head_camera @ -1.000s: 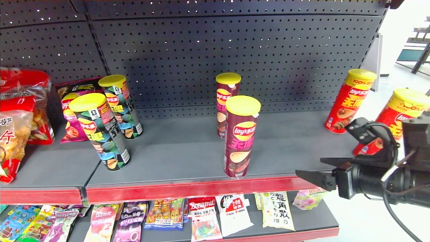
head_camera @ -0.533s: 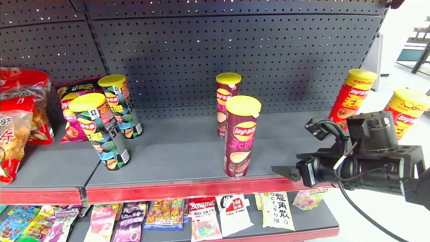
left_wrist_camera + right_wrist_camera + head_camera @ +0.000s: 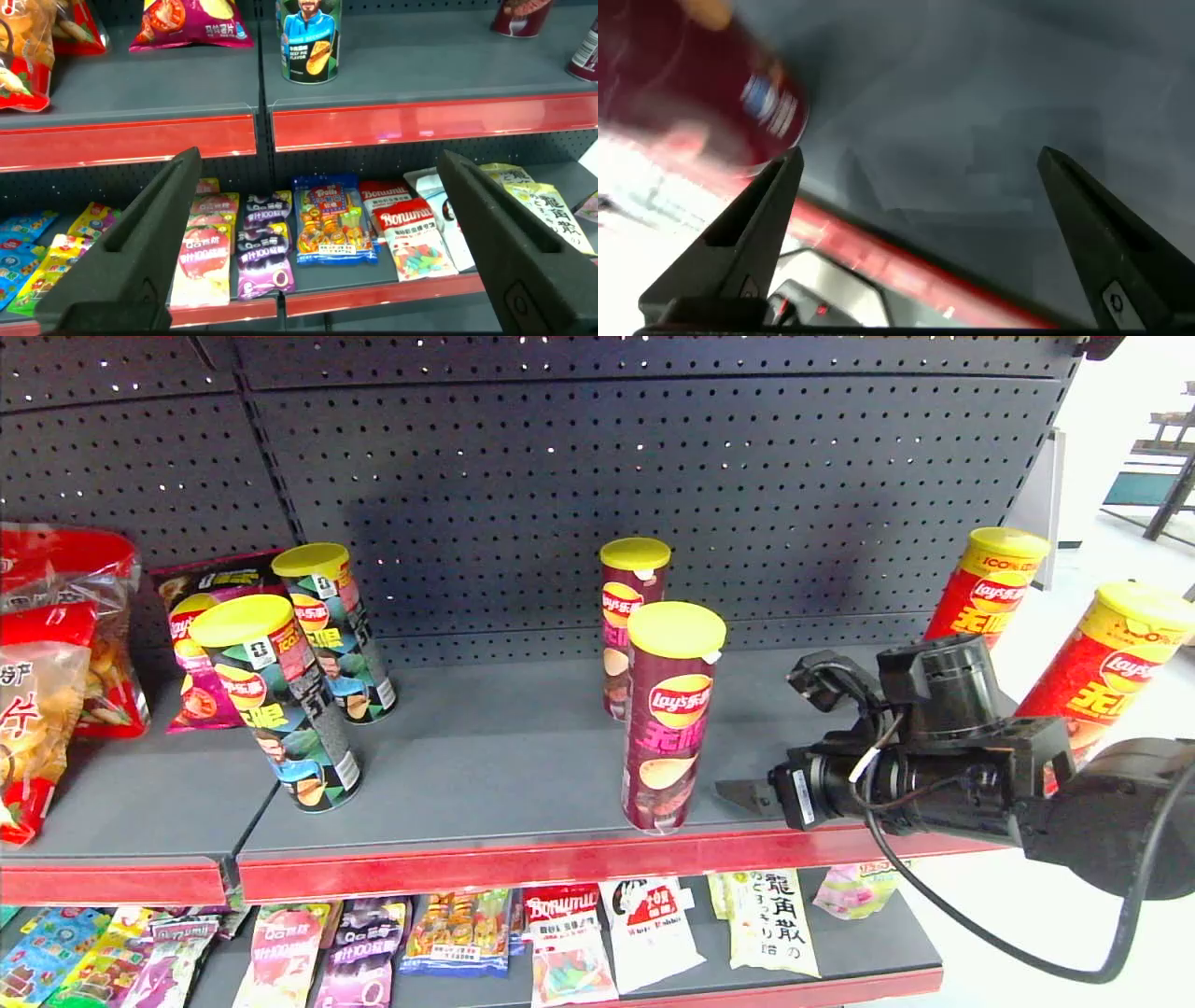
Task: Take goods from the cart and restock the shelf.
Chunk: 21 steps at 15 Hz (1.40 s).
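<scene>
Maroon can [image 3: 672, 719] shelved, right end effector [image 3: 739, 795] at its 3 o'clock spread wide, empty (gaps suggest more restocking).

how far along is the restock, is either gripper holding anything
Done: the front maroon can, green cans and red cans stand on the shelf. In hand: nothing; the right gripper is open beside the front maroon can, the left gripper open, facing the lower shelf. Left: whether more goods wait cannot be told here.
</scene>
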{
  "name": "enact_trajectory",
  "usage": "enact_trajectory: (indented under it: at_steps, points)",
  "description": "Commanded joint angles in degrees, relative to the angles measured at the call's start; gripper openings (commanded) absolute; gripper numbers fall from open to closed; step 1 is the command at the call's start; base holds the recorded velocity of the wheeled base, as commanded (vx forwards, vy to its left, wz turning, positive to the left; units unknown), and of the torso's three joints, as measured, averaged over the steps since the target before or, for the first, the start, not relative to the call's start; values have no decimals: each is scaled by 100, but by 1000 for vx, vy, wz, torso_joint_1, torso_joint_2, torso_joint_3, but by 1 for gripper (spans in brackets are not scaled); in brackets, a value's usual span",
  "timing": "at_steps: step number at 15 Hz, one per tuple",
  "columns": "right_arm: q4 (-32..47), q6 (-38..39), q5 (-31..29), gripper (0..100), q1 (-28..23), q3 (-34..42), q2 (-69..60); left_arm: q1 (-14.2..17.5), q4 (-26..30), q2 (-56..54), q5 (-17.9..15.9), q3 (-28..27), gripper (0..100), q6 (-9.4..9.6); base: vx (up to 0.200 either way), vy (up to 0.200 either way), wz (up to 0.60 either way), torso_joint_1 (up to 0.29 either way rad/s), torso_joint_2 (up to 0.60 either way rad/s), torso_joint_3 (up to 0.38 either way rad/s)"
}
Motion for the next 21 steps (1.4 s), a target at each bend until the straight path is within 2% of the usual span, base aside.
enact_trajectory:
  at_steps: [1, 21]
  points:
    - [10, -45, -13, 100, 23, -94, 169, 2, 0, -3, 0, 1, 100, -1, 0, 0, 0, 0, 0, 0]
    - [1, -194, -215, 100, 357, -560, 758, 2, 0, -3, 0, 1, 100, -1, 0, 0, 0, 0, 0, 0]
